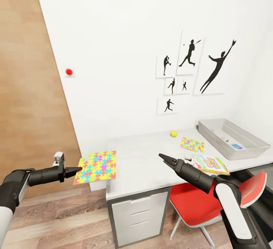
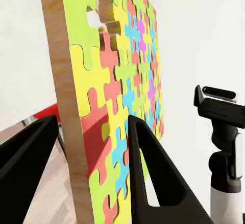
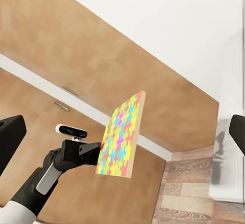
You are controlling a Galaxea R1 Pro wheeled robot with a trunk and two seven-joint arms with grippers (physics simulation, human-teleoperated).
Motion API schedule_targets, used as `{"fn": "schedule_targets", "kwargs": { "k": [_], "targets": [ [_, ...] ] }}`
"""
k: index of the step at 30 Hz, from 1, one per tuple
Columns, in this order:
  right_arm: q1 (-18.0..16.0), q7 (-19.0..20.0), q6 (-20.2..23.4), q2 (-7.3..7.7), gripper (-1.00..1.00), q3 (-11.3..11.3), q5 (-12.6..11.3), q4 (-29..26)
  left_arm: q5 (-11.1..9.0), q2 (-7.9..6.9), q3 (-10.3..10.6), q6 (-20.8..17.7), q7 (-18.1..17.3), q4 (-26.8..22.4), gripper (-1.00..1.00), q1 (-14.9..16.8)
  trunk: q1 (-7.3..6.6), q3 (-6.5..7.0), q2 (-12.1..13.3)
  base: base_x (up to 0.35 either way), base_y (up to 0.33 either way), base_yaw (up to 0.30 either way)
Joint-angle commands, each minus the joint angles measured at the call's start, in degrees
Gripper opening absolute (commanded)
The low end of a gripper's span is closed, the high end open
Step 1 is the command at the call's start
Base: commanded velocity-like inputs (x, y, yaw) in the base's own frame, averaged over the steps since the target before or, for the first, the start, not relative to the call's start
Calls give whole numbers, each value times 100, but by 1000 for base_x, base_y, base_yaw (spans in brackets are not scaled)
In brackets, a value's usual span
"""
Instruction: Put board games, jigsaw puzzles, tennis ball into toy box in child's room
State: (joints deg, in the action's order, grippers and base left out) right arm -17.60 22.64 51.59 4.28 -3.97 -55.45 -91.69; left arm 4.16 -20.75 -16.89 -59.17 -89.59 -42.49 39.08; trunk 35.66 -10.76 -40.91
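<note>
While clamped (left end effector (image 1: 77,171)): jigsaw puzzle (image 1: 96,166).

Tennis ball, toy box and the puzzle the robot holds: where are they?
tennis ball (image 1: 173,133): head view, middle of the ball.
toy box (image 1: 217,139): head view, its near grey wall.
held jigsaw puzzle (image 1: 98,166): head view, middle of its mosaic face.

White table (image 1: 151,165) with tennis ball (image 1: 173,133), jigsaw puzzle (image 1: 192,144), board game (image 1: 209,164), toy box (image 1: 212,135).
</note>
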Motion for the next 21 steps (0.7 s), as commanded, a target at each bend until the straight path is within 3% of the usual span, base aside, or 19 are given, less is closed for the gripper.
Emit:
{"fn": "schedule_targets", "kwargs": {
  "k": [1, 9, 21],
  "targets": [
    [-6, 40, 27, 0, 100, -11, 26, 1, 43, -10, -10, -59, -41, -5, -100, 3, -21, 11, 35, -2, 0, -217],
    [-6, 73, 27, 1, 100, -18, 26, 5, 24, -105, -7, -59, -41, -5, -100, 3, -65, 61, 115, 0, 0, -246],
    [-6, 83, 27, 1, 100, -25, 26, 10, 23, -114, -7, -59, -41, -5, -100, 3, -285, 220, 516, 0, 0, -36]
  ]
}}
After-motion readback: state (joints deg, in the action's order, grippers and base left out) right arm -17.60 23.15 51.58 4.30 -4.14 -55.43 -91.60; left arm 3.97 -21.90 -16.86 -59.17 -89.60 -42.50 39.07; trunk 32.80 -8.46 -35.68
